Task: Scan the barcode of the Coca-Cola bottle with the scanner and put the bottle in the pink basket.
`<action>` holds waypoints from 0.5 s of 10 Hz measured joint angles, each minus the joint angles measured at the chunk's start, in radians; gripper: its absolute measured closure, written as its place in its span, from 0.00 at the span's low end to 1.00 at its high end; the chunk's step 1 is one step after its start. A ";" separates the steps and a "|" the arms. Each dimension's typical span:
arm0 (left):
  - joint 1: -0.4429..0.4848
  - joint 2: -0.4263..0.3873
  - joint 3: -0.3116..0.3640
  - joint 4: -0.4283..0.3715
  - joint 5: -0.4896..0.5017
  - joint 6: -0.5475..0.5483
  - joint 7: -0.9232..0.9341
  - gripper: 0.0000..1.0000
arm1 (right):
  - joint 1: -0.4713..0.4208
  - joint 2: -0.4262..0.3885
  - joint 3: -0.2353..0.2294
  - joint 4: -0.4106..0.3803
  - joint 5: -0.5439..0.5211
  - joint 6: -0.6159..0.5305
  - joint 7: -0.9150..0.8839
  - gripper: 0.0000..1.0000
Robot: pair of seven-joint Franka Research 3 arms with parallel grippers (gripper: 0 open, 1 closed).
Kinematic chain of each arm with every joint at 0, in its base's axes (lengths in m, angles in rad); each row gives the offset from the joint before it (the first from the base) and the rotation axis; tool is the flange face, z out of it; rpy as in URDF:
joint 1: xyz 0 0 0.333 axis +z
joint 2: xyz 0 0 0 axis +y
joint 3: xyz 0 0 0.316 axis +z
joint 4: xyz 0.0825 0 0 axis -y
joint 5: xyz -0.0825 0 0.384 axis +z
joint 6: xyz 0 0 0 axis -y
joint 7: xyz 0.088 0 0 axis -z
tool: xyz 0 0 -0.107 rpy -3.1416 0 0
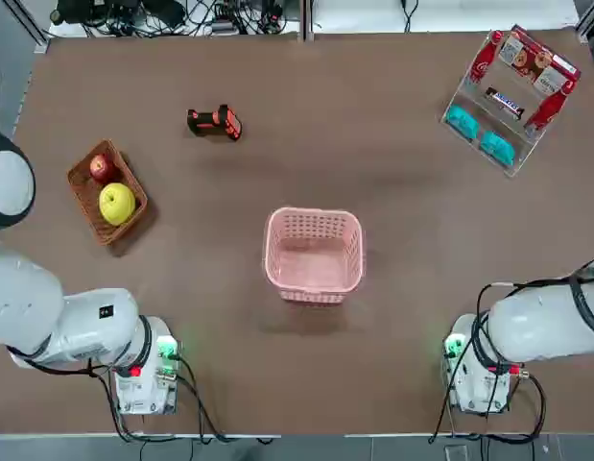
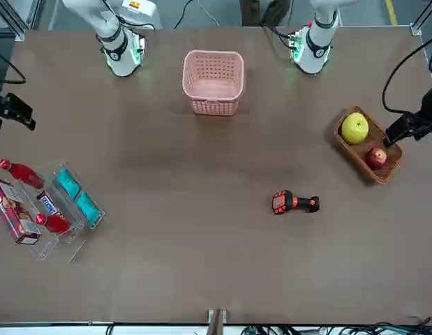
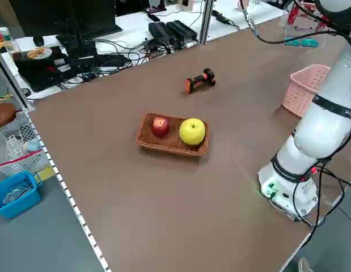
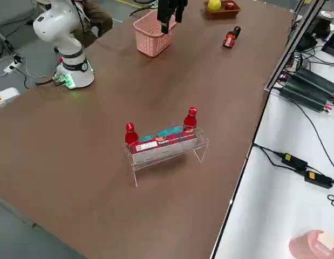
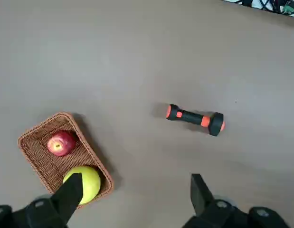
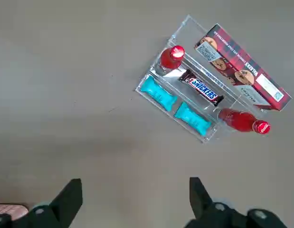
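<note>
The black and orange scanner (image 1: 215,122) (image 5: 194,118) lies on its side at the far left of the table. At the far right a clear rack (image 1: 469,101) holds two look-alike red bottles, one (image 6: 171,58) at one end and one (image 6: 241,121) at the other; I cannot tell which is the Coca-Cola bottle. The pink basket (image 1: 314,252) (image 2: 213,80) sits empty in the middle. My left gripper (image 5: 135,197) hangs open high over the area between the scanner and the fruit. My right gripper (image 6: 135,197) hangs open high above the table, short of the rack. Neither holds anything.
A brown wicker basket (image 1: 85,197) with a red apple (image 1: 102,168) and a yellow apple (image 1: 117,203) stands on the left. The rack also carries a red box (image 6: 241,66), a chocolate bar (image 6: 201,90) and two teal packets (image 6: 177,104). Cables run beyond the far edge.
</note>
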 joint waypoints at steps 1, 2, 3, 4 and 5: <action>0.000 0.000 0.000 0.000 0.000 0.000 0.000 0.00 | 0.000 0.000 0.000 0.000 0.000 0.000 0.000 0.00; 0.000 0.000 0.000 0.000 0.000 0.000 0.000 0.00 | 0.000 0.000 0.000 0.000 0.000 0.002 0.000 0.00; 0.000 0.000 0.000 0.000 0.000 0.000 0.000 0.00 | 0.000 0.000 0.000 -0.001 0.000 0.013 0.000 0.00; 0.000 0.000 0.000 -0.001 -0.001 0.000 -0.013 0.00 | -0.001 0.001 0.000 -0.007 0.000 0.041 -0.005 0.00; 0.000 0.000 0.000 -0.005 -0.003 0.000 -0.073 0.00 | -0.008 0.004 0.000 -0.027 0.000 0.087 -0.027 0.00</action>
